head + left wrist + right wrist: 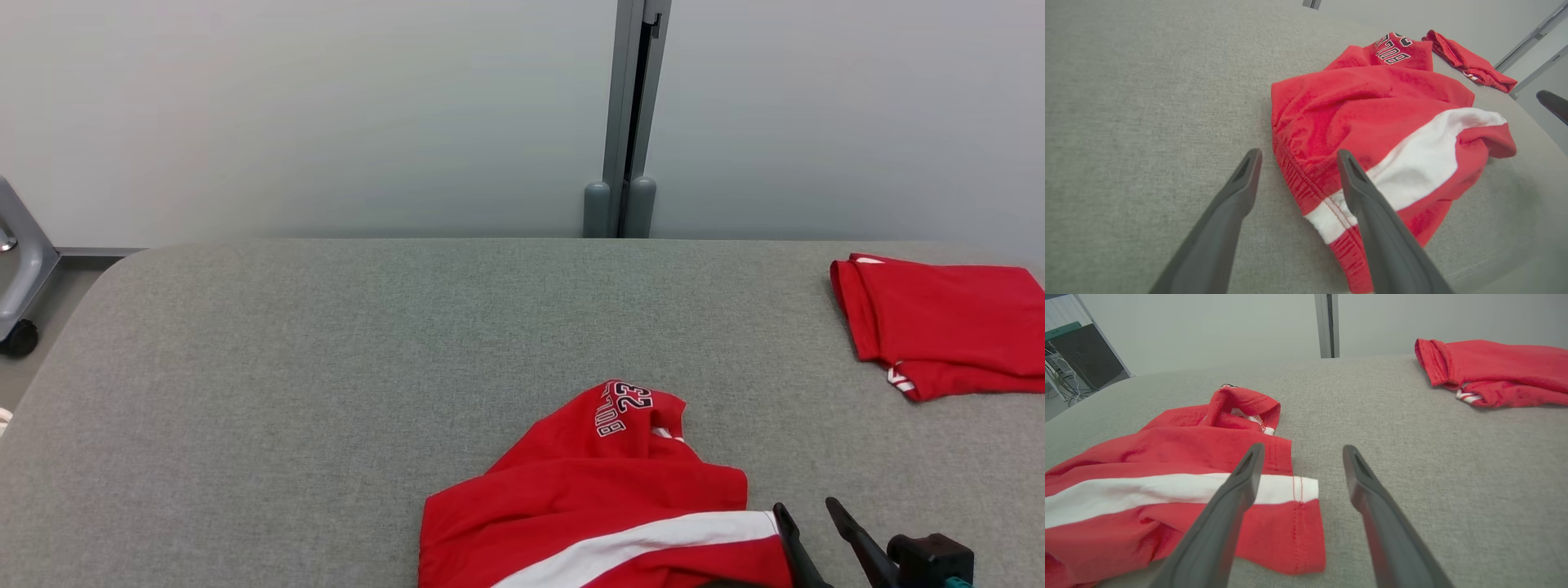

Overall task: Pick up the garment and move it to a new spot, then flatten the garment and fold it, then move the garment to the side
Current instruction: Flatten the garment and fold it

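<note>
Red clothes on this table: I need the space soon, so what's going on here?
A two-armed robot appears to be starting on the crumpled red garment with the white stripe, lying at the near edge of the grey table. Its left hand and right hand are both open, poised at opposite ends of it, holding nothing. A second red garment lies folded at the far right.

The right hand (1303,449), fingers (1241,486) spread, straddles the garment's (1167,457) hem; a folded red cloth (1502,371) lies beyond.

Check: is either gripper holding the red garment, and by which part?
Nothing is held. Left gripper and right gripper both stand open at the edges of the crumpled garment, clamping no cloth.
</note>
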You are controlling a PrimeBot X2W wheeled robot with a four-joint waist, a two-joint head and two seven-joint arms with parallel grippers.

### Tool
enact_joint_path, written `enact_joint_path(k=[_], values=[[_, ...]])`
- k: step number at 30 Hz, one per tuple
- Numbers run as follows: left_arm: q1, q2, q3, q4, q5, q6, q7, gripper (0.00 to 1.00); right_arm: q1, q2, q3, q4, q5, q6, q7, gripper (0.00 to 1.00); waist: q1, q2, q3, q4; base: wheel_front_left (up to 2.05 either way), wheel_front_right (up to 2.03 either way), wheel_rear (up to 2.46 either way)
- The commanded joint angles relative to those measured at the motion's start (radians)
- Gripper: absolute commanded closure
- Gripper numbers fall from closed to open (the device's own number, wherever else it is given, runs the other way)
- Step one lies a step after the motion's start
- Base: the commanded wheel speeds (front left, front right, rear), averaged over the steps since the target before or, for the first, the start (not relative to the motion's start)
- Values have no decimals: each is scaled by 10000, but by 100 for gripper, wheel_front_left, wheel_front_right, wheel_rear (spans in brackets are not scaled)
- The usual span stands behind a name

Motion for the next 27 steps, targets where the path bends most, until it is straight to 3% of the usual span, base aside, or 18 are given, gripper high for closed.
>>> enact_joint_path(k=[1, 9, 22, 23, 24, 25, 26, 27], values=[[121, -7, -143, 76, -250, -58, 103, 0, -250, -116, 100, 218, 90, 1, -69, 0, 0, -1, 15, -9, 0, 0, 0], [223, -30, -773, 362, -1730, -116, 713, 0, -1016, -375, 795, 1406, 545, 1, -233, 0, 0, -1, 75, 22, 0, 0, 0], [-485, -118, -1703, 1134, -3033, -118, 455, 0, -2036, -371, 2089, 3198, 1662, 1, -305, 0, 0, -1, 207, 52, 0, 0, 0], [-504, -127, -1761, 1149, -3149, -118, 407, 0, -2078, -364, 2194, 3305, 1830, 1, -307, 63, 0, -1, 218, 62, 0, 0, 0], [-543, -145, -1792, 1131, -3266, -119, 338, 37, -2128, -372, 2288, 3322, 1984, 1, -312, 100, 0, -1, 228, 79, 0, 0, 0], [-586, -141, -1812, 1129, -3345, -119, 267, 64, -2183, -401, 2358, 3274, 2087, 1, -318, 100, 0, -1, 237, 94, 0, 0, 0], [-624, -110, -1853, 1130, -3427, -119, 221, 100, -2194, -441, 2368, 3232, 2218, 1, -323, 100, 0, -1, 246, 105, 0, 0, 0], [-642, -100, -1886, 1116, -3542, -119, 154, 100, -2155, -451, 2367, 3241, 2384, 1, -325, 100, 0, -1, 253, 111, 0, 0, 0]])
